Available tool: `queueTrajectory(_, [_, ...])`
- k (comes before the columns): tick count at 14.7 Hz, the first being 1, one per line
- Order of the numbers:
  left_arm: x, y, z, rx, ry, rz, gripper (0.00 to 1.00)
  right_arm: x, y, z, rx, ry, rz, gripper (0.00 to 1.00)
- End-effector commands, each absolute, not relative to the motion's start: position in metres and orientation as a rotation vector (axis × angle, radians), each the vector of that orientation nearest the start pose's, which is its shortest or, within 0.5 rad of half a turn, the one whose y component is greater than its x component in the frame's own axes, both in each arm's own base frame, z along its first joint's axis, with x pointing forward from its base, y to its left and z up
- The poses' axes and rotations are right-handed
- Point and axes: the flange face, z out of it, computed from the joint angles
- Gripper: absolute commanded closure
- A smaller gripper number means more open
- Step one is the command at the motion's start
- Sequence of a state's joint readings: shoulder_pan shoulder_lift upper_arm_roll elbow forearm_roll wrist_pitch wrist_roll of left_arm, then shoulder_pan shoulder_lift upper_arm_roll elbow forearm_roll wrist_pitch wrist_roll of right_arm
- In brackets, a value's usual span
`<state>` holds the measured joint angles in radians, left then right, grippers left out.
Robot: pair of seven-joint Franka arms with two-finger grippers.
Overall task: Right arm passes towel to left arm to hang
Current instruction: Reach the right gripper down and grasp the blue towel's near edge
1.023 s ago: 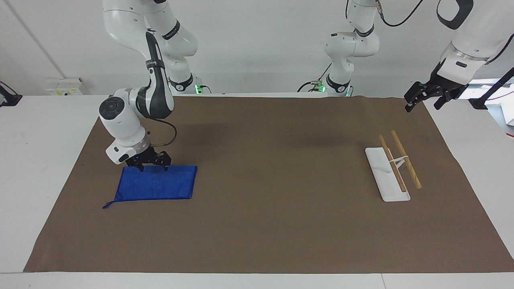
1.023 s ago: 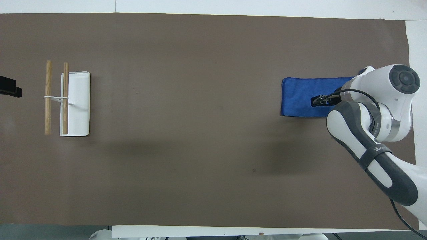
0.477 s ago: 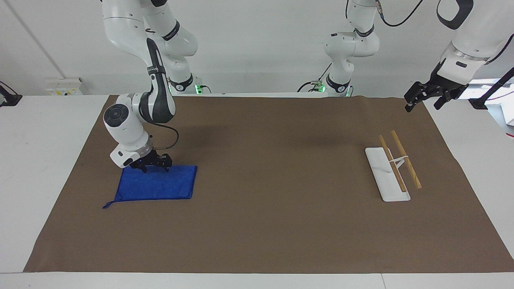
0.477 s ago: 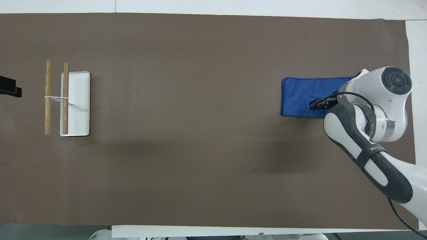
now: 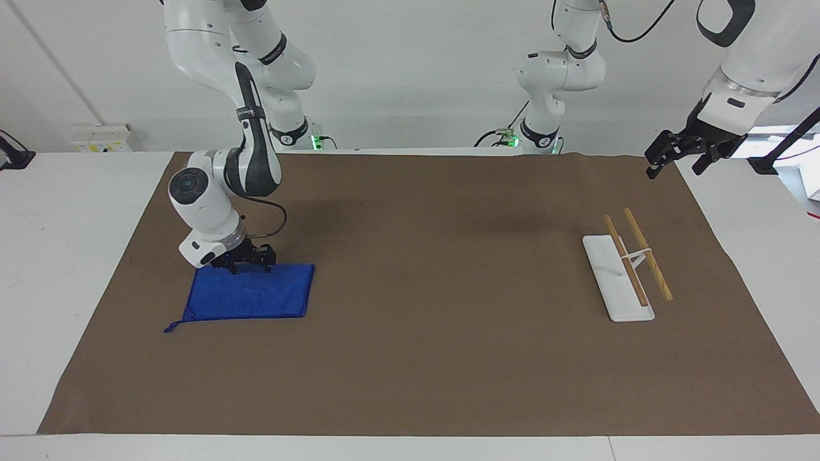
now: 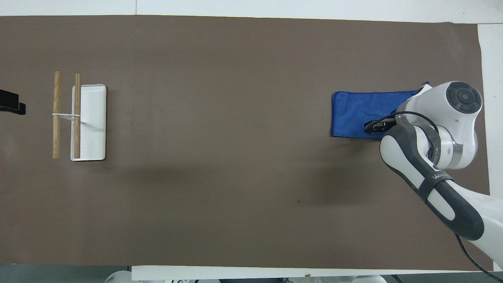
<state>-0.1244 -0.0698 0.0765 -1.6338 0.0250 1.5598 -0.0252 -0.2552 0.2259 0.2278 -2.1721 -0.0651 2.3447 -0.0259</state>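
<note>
The blue towel (image 5: 250, 292) lies flat on the brown mat at the right arm's end of the table, its corner loop on the edge farther from the robots. It also shows in the overhead view (image 6: 355, 114). My right gripper (image 5: 248, 265) is low over the towel's edge nearer to the robots, fingers spread apart; in the overhead view (image 6: 374, 126) only its tip shows past the arm. My left gripper (image 5: 679, 155) waits raised and open over the mat's corner at the left arm's end; only its black tip (image 6: 11, 107) shows from above.
A white rack base (image 5: 612, 275) with two wooden bars (image 5: 647, 261) stands at the left arm's end of the mat; it also shows in the overhead view (image 6: 92, 122). A brown mat (image 5: 435, 307) covers the table.
My right gripper has drawn back a little toward the robots, from over the towel's inner part to its nearer edge. The towel and the left arm have not moved.
</note>
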Motion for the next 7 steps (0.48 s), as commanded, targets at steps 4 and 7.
queueTrajectory(4, [0.528,-0.019,0.633,-3.128,0.019,0.007,0.00,0.548,-0.019,0.282,-3.143,-0.123,0.073,0.39])
queueTrajectory(7, [0.527,-0.007,0.630,-3.128,-0.017,0.033,0.00,0.548,-0.019,0.282,-3.142,-0.138,0.073,0.68])
